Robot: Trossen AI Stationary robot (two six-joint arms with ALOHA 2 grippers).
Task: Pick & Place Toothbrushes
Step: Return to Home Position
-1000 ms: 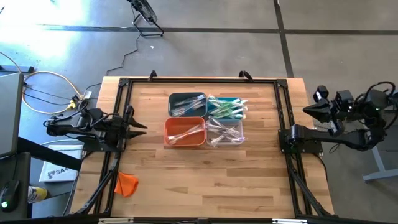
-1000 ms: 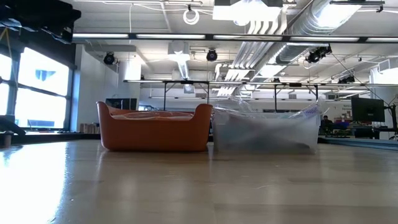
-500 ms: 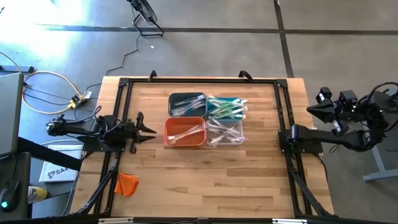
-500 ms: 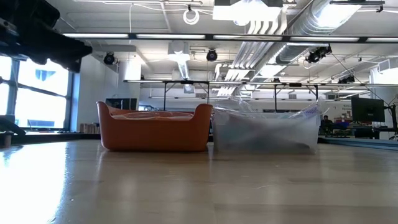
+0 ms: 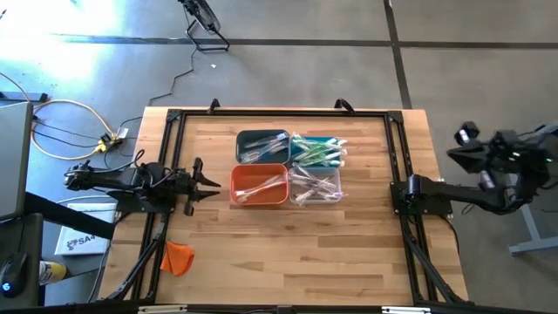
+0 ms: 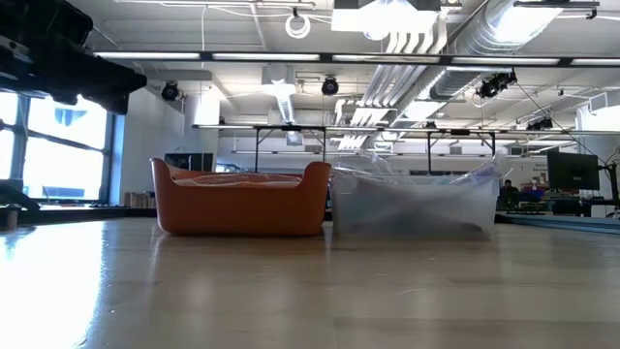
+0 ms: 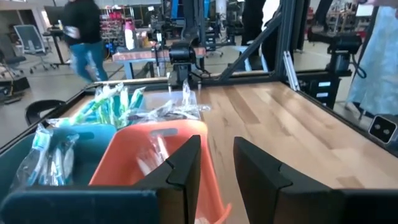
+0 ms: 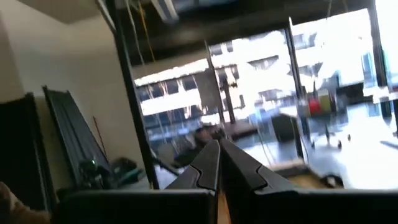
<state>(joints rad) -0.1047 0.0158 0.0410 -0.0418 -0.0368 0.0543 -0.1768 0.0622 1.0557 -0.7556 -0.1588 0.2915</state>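
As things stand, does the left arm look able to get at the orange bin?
Probably yes: the left gripper hangs open right beside the orange bin, pointing at it, with nothing between them.

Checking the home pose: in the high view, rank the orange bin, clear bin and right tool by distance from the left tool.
1. The orange bin, just ahead of the left tool.
2. The clear bin, beside the orange bin on its far side.
3. The right tool, beyond the table on its right side.
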